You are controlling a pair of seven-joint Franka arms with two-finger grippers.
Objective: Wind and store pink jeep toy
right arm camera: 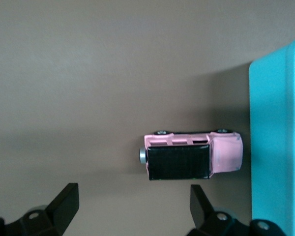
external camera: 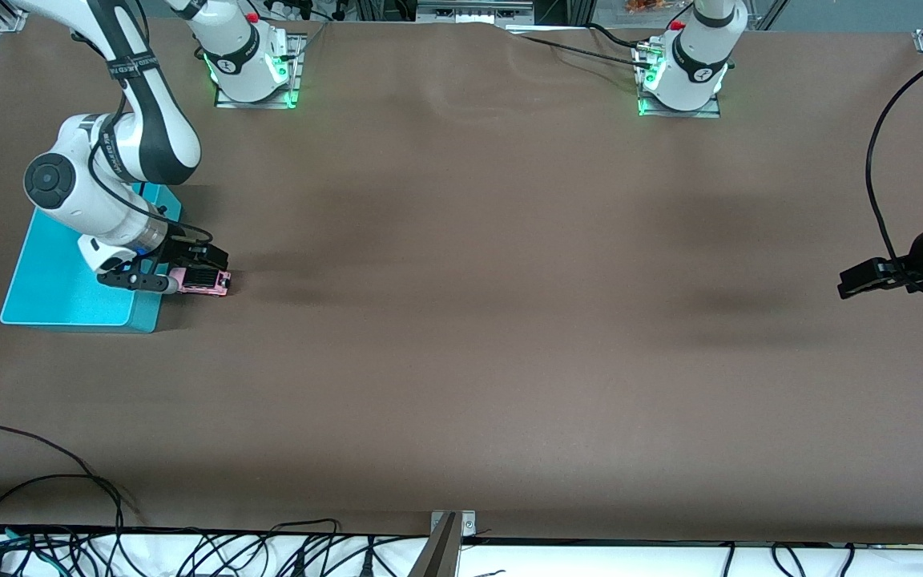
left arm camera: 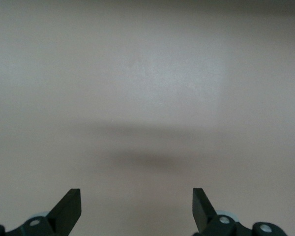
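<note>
Right pincer [right arm camera: 132, 209], fingers apart, hovers over pink jeep toy [right arm camera: 192, 156] beside turquoise bin [right arm camera: 280, 147]; nothing gripped, winding and storing outstanding. Left pincer [left arm camera: 136, 209] waits, fingers apart.

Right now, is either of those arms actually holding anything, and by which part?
Nothing is held. The right end effector hangs open over the pink jeep toy beside the turquoise bin; the left end effector waits open.

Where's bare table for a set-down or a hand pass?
Bare brown table runs from the small pink jeep toy to the open left gripper, waiting at its end. Crowded only where the open right gripper hangs over the jeep beside the turquoise plastic bin.
</note>
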